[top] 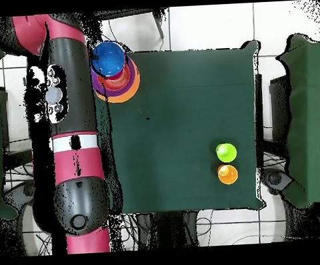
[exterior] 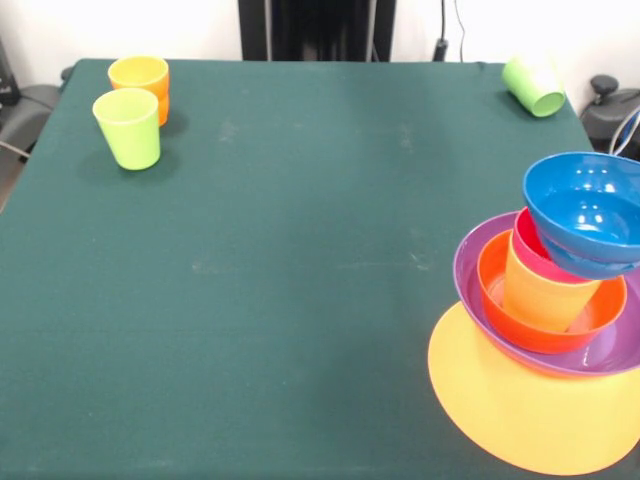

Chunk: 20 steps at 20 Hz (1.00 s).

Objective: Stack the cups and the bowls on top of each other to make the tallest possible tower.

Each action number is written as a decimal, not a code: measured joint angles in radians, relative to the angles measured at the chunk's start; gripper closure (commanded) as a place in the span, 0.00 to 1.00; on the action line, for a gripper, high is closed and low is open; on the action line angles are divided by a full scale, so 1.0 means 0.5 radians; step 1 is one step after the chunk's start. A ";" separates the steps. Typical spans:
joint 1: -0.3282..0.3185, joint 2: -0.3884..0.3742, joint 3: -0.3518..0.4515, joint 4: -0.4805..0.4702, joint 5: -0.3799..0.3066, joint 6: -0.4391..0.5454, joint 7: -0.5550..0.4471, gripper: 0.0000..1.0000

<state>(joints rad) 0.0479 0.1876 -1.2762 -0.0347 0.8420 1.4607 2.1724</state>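
Standing well apart from the tower, the lime green cup and orange cup wait upright at the table's opposite corner. No gripper shows, so whether its fingers are spread cannot be told.

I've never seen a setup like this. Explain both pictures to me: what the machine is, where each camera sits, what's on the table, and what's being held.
The red and black arm is a robot, seen here lying alongside the table. One camera looks across the green table; the other looks straight down.

At one corner stands the tower: an orange-yellow bowl lowest, then a purple bowl, a red-orange bowl, an orange cup, and a pink-red cup nested in it on top, with a blue bowl held tilted above them.

Elsewhere stand a lime green cup and an orange cup; a green cup lies on its side.

The gripper isn't visible, but the blue bowl is being held.
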 measured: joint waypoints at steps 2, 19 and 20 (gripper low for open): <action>0.000 -0.004 0.019 0.004 -0.016 0.000 -0.002 1.00; 0.043 -0.144 0.324 0.153 -0.287 0.000 -0.010 1.00; 0.051 -0.151 0.340 0.168 -0.304 0.000 -0.010 1.00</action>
<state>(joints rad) 0.0732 0.1121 -1.1064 0.0495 0.6898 1.4607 2.1673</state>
